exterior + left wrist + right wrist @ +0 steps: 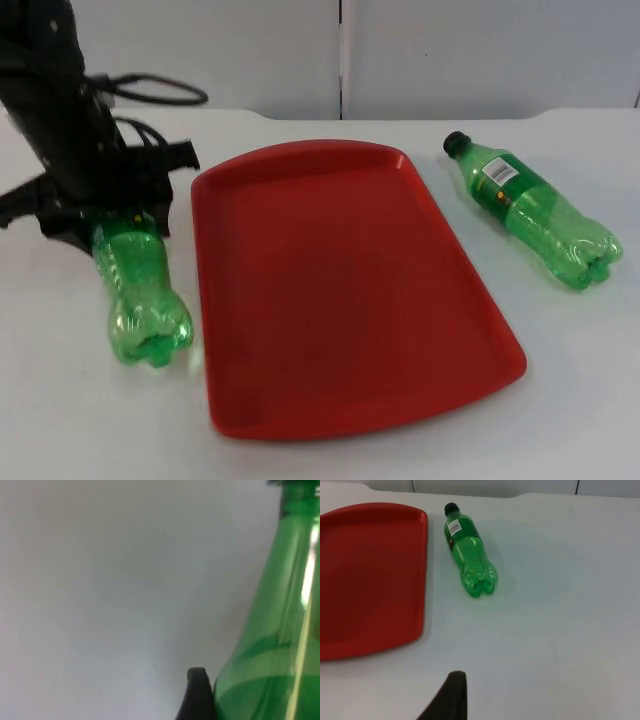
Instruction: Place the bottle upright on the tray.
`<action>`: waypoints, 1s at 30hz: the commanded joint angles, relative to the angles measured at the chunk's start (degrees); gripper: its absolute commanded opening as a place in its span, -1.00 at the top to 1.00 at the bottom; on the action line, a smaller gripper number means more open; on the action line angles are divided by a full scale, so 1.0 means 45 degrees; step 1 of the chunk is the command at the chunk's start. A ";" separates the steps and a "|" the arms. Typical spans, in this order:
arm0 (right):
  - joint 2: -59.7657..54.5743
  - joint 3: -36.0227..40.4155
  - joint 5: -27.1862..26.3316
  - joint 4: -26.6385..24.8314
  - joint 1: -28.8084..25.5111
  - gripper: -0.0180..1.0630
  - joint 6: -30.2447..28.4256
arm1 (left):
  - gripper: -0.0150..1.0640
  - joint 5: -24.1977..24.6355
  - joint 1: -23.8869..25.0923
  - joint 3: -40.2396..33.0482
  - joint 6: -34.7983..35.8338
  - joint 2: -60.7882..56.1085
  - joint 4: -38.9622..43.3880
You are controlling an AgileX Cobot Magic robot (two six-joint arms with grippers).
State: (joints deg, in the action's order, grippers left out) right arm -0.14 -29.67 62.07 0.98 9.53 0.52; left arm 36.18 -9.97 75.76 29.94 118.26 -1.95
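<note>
White tabletop (pixel 330 440) held a smooth red plastic tray (pixel 340 290). Left gripper (pixel 105 215) was clamped around a ribbed green bottle (pixel 140 290); its twin (pixel 535 210) lay right.

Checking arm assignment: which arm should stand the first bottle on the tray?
Left. Its hand is already around the body of the unlabelled green plastic bottle beside the red plastic tray.

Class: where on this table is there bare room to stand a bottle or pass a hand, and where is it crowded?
The red tray is bare inside its rim. White table lies open in front of the labelled green bottle. Crowded: the strip left of the tray, where the left gripper is around the body of the other green bottle.
</note>
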 commanded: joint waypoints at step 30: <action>0.0030 0.0032 -0.0054 0.0076 -0.0102 -0.98 -0.0004 | 0.97 -0.7357 -0.1836 -0.0024 -0.6928 -0.4797 -0.2416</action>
State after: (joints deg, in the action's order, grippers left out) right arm -0.14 -29.67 62.07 0.98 9.53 0.52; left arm 6.25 -17.76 75.67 -0.49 96.72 -11.83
